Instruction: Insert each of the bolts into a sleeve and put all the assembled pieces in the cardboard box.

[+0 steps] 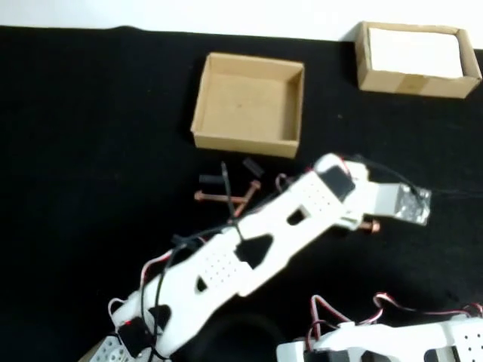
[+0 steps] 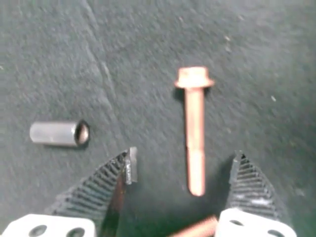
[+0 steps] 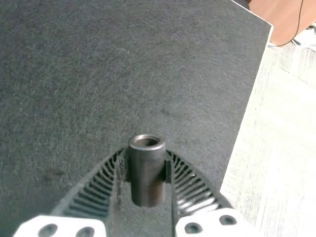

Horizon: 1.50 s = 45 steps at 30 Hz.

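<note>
Straddling a copper bolt (image 2: 195, 133) on the black cloth (image 2: 247, 49), the left gripper (image 2: 183, 159) stands spread wide, one jaw on either side of the shank. The bolt's long axis runs straight out from this gripper, tip nearest and flanged head farthest (so closing should pinch across the shank). A loose sleeve (image 2: 58, 134) lies off to one side, well apart from the bolt. The right gripper (image 3: 146, 170) is pressed onto a held sleeve (image 3: 146, 163), bore facing its camera. Farther off, past the pile of parts (image 1: 226, 192), sits the cardboard box (image 1: 245, 143).
</note>
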Available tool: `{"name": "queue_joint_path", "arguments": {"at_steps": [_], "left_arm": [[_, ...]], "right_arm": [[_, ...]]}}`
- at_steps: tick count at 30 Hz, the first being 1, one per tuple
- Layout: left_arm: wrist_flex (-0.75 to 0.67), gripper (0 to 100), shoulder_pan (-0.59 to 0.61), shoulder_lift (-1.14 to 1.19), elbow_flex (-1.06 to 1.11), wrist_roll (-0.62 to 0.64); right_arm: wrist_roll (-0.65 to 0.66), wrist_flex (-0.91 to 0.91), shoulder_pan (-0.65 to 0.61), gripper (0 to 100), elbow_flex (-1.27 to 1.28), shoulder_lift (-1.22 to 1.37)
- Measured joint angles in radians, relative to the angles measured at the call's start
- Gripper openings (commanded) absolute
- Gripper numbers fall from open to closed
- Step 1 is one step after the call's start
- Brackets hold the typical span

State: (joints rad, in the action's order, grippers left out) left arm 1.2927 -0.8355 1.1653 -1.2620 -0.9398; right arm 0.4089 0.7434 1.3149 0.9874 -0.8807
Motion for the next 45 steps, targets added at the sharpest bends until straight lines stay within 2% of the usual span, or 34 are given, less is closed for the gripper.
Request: {"name": "queue_joint_path", "arguments": {"at_steps": [9,14,30,33,37,39,41,45], "left_arm": [[-0.017,30,-0.002,0.055,-0.127,0.000],[-0.081,30,-0.008,0.055,-0.132,0.000],[-0.252,30,-0.035,0.037,0.110,0.000],[-0.261,23,-0.035,0.038,0.129,0.000],[-0.258,0,-0.051,0.038,0.144,0.002],[-0.252,3,-0.061,0.044,0.146,0.002],[-0.222,1,-0.071,0.048,0.146,0.005],[-0.209,1,-0.083,0.048,0.146,0.081]], "right_arm": [[0.000,0.000,-0.012,0.7,0.028,0.000],[0.000,0.000,-0.015,0.7,0.031,0.000],[0.000,0.000,-0.014,0.7,0.031,0.000],[0.000,0.000,-0.006,0.7,0.031,0.000],[0.000,0.000,-0.009,0.7,0.031,0.000],[0.000,0.000,-0.006,0.7,0.031,0.000],[0.000,0.000,-0.006,0.7,0.031,0.000],[0.000,0.000,-0.006,0.7,0.031,0.000]]}}
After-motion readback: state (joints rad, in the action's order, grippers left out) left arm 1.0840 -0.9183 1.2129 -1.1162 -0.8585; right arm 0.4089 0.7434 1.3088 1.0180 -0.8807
